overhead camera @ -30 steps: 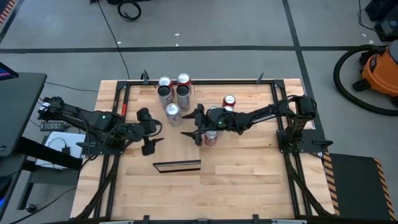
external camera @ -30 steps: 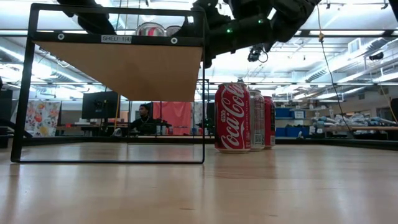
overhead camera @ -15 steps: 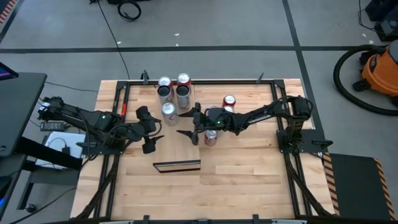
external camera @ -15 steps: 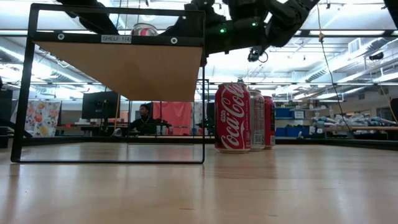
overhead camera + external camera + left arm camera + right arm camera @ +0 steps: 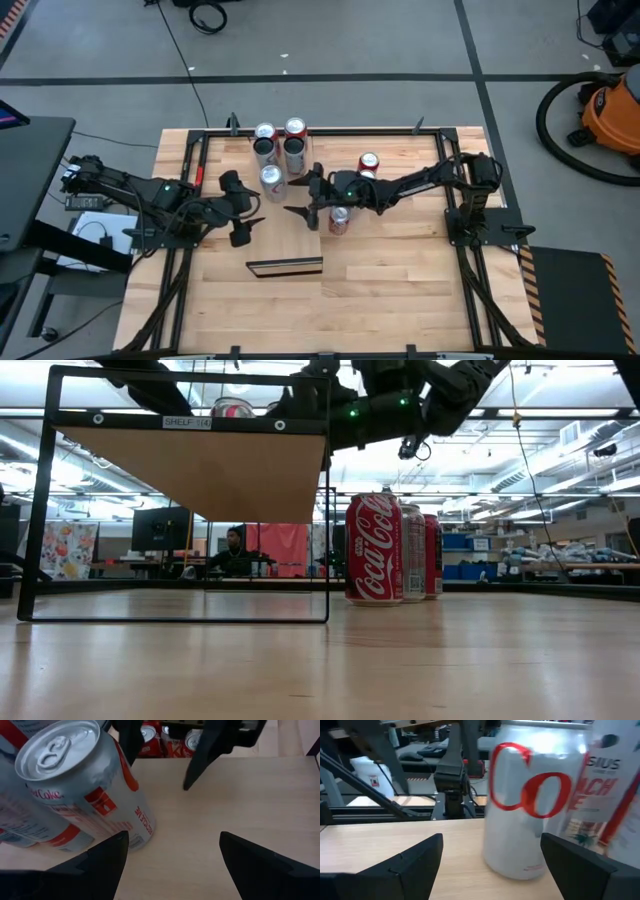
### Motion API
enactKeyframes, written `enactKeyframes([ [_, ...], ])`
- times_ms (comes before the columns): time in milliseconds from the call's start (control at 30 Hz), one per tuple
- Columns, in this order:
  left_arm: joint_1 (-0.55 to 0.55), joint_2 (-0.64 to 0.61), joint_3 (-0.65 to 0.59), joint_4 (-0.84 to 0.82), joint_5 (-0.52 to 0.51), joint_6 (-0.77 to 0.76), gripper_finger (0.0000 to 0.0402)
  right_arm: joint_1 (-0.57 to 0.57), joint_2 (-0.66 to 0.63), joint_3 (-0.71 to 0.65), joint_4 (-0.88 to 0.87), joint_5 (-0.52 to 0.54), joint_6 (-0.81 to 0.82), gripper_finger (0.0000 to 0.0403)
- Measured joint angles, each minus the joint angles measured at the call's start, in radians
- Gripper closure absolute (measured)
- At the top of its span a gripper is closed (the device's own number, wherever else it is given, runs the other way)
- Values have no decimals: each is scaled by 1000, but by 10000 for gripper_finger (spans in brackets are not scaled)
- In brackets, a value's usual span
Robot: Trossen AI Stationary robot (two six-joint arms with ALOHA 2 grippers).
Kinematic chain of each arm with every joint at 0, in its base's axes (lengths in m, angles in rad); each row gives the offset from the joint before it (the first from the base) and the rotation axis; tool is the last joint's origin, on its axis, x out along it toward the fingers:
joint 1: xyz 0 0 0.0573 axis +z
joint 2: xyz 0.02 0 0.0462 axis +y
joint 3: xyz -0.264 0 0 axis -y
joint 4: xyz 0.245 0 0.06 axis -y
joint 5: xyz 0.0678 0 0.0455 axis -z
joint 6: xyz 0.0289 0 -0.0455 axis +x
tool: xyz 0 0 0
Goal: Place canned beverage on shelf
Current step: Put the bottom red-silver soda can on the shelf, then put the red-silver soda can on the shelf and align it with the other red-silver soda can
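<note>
- Silver can (image 5: 271, 181) stands on the shelf (image 5: 400, 290) near the back cluster of cans (image 5: 280, 143), between the two grippers; neither holds it, as it has already been placed and let go.
- Shelf (image 5: 285, 267) reaches back under the silver can; in the low view a can's top shows above its board.
- Left gripper (image 5: 240, 212) hovers just beside the silver can, fingers spread, empty.
- Right gripper (image 5: 305, 201) faces it from the other side, fingers spread, empty.
- I judge the grasp, lift and placing are all done.
- Readable: "Coca-Cola" on the red can (image 5: 373, 548); "Coke" on the silver can (image 5: 95, 790); shelf label (image 5: 188, 422) reads "SHELF 1", the rest unclear.
</note>
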Motion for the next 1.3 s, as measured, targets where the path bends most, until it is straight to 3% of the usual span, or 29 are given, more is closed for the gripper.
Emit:
enactKeyframes([
  [200, 0, 0, 0, 27, 1, 0, 79, -16, 0, 0, 26, -86, 28, 57],
  [533, -1, 25, 0, 104, 122, 20, 79, -10, -3, -1, -13, -93, 27, 57],
  [733, -1, 109, 0, 208, 125, 21, 79, 33, -55, -1, -147, 13, 0, 57],
  [867, -2, 164, 0, 287, 109, -18, 79, 71, -114, -2, -272, 144, -36, 57],
  [1033, -2, 206, 0, 330, -7, -78, 79, 104, -197, -2, -439, 274, -61, 57],
  [1300, -1, 246, 0, 353, -141, -121, 79, 138, -280, -2, -631, 340, -28, 57],
])
